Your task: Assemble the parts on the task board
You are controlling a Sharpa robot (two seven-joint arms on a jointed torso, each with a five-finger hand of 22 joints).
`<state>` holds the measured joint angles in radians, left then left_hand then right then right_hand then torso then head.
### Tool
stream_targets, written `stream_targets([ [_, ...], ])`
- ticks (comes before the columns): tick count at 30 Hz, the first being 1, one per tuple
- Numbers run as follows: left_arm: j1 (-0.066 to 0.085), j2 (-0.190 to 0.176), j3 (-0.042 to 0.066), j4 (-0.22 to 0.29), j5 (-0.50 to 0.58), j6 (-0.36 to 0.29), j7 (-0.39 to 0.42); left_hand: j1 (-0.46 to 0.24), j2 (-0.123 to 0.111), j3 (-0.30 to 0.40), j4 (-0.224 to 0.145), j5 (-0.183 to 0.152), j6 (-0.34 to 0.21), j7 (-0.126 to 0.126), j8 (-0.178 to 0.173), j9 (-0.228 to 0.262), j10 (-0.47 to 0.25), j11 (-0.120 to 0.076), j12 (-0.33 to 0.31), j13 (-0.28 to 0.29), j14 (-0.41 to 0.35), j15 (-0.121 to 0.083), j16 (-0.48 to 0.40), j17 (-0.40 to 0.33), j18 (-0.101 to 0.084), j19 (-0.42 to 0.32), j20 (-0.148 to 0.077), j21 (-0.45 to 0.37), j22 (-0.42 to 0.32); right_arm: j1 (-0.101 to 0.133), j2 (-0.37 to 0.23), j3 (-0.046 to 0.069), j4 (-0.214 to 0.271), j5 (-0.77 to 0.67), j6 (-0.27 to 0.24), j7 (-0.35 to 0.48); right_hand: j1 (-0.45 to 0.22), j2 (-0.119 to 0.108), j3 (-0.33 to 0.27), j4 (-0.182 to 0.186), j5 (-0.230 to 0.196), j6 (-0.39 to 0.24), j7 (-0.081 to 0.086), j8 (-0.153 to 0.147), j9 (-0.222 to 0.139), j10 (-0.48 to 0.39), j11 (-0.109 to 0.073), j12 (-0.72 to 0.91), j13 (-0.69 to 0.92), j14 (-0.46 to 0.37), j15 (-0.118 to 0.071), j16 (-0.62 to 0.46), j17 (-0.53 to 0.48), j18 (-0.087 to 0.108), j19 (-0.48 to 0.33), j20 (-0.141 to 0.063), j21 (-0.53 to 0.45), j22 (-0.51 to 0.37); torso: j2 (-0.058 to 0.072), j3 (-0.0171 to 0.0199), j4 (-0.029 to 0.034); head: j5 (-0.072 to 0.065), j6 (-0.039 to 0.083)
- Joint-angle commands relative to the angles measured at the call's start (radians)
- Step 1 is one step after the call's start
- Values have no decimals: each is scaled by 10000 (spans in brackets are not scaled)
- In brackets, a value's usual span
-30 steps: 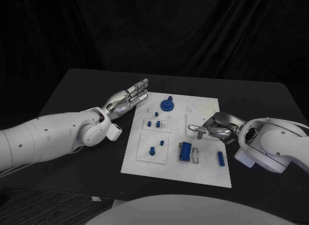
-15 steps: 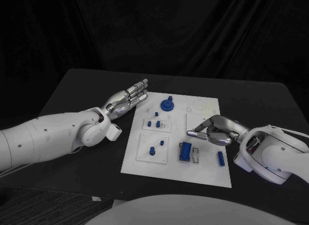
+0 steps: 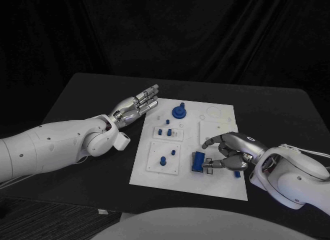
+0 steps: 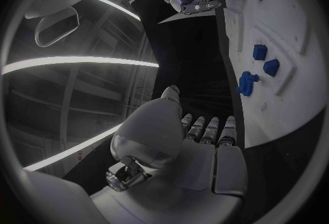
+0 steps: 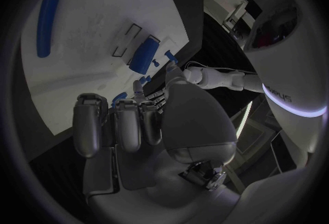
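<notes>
The white task board (image 3: 208, 187) lies in the middle of the table. On it are a blue round knob (image 3: 179, 111), small blue pegs (image 3: 163, 132), and a blue block (image 3: 199, 161) standing in a slot. My right hand (image 3: 230, 152) hovers over the board's near right part, fingers curled and apart, with nothing between them. A blue bar (image 3: 237, 174) peeks out from under it. In the right wrist view the bar (image 5: 46, 18) lies beyond the fingertips (image 5: 89, 106) and the block (image 5: 144, 55) beside them. My left hand (image 3: 140, 105) hovers open off the board's far left corner.
The black table (image 3: 93, 95) runs out on all sides of the board. My left forearm (image 3: 57, 145) reaches over the table's left side. In the left wrist view the board (image 4: 274, 98) edge passes close beside my left hand (image 4: 199, 141).
My right hand has moved toward the board's near edge, from its middle right to over the blue bar, and its fingers have spread. The left arm has not moved.
</notes>
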<state>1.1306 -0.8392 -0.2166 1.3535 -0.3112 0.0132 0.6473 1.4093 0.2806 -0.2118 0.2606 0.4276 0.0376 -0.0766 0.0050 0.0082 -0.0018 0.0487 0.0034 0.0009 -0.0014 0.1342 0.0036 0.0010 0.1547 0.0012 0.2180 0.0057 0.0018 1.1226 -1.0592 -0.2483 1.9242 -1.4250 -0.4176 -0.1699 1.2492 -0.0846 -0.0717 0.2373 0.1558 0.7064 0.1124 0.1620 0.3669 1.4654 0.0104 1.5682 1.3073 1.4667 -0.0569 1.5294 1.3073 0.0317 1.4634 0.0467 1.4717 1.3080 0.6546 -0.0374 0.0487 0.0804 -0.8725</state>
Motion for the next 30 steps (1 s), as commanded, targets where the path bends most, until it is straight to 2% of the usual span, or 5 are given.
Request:
stream_targets([
  [1, -20, -33, 9, 31, 5, 132, 118, 145, 0, 37, -43, 77, 8, 96, 52, 13, 18, 57, -34, -9, 14, 80, -36, -10, 1, -2, 70, -47, -5, -151, -68, 3, 138, -2687, -509, -1360, -23, -598, 528, 504, -255, -848, 2, 1264, 725, 1054, 107, 26, 2635, 746, 47, -66, 1094, -14, 495, 95, -124, 2219, -14, -5, -36, 27, -1],
  [5, -29, -53, 9, 29, 5, 175, 115, 158, 2, 49, -59, 94, 9, 100, 52, 13, 18, 59, -34, -9, 14, 85, -36, -10, 1, -1, 74, -46, -3, -337, -105, 5, 248, -3547, -339, -2136, -409, -1094, 313, 607, -726, -2227, 108, 3197, 1909, 1054, 92, 26, 2635, 715, 114, -131, 937, 33, 415, 140, -320, 2156, -36, -7, -55, 14, -1],
  [10, -47, -55, 9, 23, 5, 224, 114, 180, 9, 74, -87, 119, 38, 116, 60, 20, 18, 64, -34, -9, 14, 96, -36, -10, 0, 0, 84, -45, -3, -526, -33, 6, 269, -4062, -171, -2829, -1203, -1680, -209, 630, -858, -3472, 162, 4440, 2583, 1054, 193, 26, 2635, 689, 162, -183, 815, 178, 120, 195, -933, 1945, -34, -9, -62, 19, -1],
  [21, -81, -94, 9, 10, 5, 272, 85, 193, 15, 94, -108, 125, 73, 153, 70, 29, 18, 68, -34, -9, 14, 105, -36, -10, -2, 0, 92, -45, -2, -911, 250, 12, 208, -4328, -274, -3241, -1507, -1741, -285, 634, -882, -4167, 168, 5604, 3055, 1054, 230, 26, 2635, 674, 197, -213, 756, 226, 34, 235, -1172, 1874, -20, -10, -43, 15, -1],
  [30, -90, -65, 9, -10, 5, 321, 48, 204, 20, 118, -132, 139, 94, 198, 77, 33, 18, 77, -34, -9, 14, 127, -36, -10, -5, 1, 106, -44, -1, -966, 464, 15, 121, -4344, -390, -3166, -1492, -1283, 132, 617, 558, -4589, 151, 6253, 2958, 1054, 200, 26, 2635, 740, 174, -114, 1048, 231, 54, 219, -1225, 1878, -24, -14, -35, -10, -1],
])
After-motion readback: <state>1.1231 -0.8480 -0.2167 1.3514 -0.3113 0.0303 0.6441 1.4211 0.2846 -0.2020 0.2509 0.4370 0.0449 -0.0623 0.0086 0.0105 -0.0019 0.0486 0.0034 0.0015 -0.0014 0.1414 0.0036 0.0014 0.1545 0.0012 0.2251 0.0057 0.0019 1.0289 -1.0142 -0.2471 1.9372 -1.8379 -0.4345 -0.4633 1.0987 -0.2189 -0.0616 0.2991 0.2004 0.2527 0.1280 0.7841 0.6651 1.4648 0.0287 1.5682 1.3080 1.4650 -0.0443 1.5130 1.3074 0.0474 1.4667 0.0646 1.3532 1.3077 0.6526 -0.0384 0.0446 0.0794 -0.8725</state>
